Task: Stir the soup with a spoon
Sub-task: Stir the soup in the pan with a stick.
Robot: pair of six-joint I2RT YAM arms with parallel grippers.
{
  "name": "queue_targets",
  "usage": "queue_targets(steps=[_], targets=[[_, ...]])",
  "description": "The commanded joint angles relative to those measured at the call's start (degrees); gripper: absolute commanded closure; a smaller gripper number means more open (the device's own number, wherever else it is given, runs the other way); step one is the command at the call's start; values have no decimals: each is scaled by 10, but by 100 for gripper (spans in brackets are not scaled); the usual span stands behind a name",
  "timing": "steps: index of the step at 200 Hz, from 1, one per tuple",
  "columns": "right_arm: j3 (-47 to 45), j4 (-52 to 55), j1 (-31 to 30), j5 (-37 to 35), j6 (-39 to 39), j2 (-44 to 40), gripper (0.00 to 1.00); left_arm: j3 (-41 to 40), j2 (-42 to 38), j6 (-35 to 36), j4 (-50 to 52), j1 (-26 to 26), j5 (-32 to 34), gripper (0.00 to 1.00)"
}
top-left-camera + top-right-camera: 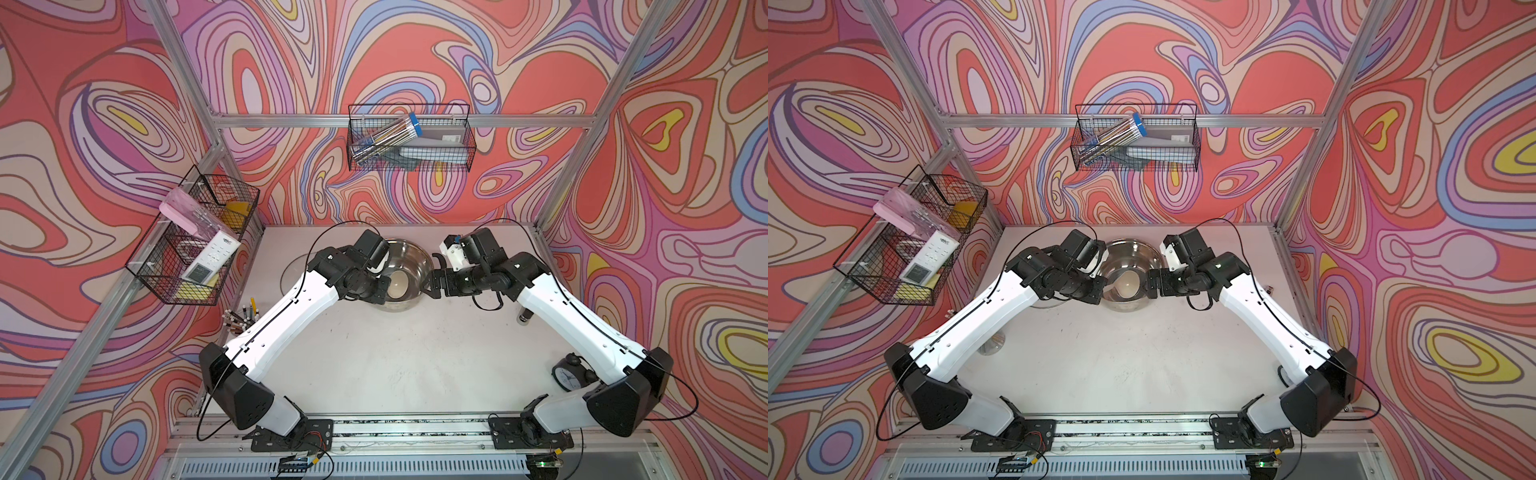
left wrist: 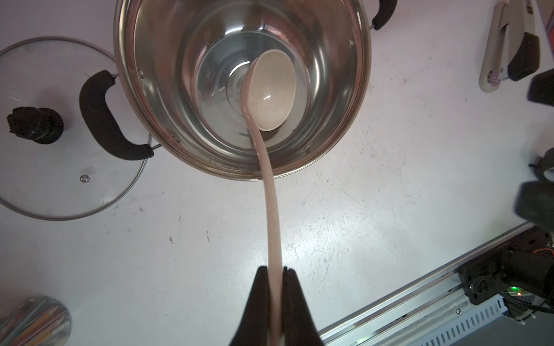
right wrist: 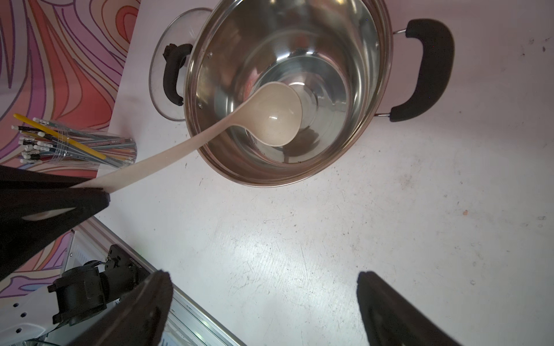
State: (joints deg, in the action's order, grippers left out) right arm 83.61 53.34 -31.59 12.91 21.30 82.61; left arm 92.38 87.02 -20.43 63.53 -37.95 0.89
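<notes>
Left gripper [image 2: 273,271], clamped on the spoon [image 2: 275,96] near its handle end, holds the bowl low inside the steel pot [image 2: 335,90] for stirring; right gripper [image 3: 262,275], wide open and empty, hovers beside the rim, probably to steady it.

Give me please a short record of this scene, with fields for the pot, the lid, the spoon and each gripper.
pot: steel, uncovered; contents unclear
lid: glass, lying beside the pot
spoon: bowl down inside the pot, handle leaning out over the rim
left gripper: shut on the spoon's handle
right gripper: open, holding nothing
</notes>
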Motion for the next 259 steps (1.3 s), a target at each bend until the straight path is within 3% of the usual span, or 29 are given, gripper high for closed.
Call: queue_targets(steps=[1, 86, 174, 259], targets=[[-4, -11, -7, 3, 5, -3, 2, 2, -8, 13, 38, -3, 48, 100], [2, -2, -17, 0, -7, 14, 2, 90, 63, 24, 49, 30, 119, 100], [0, -4, -17, -28, -46, 16, 2, 166, 138, 38, -10, 24, 2, 100], [-10, -16, -18, -34, -58, 11, 2, 84, 90, 4, -10, -5, -59, 100]])
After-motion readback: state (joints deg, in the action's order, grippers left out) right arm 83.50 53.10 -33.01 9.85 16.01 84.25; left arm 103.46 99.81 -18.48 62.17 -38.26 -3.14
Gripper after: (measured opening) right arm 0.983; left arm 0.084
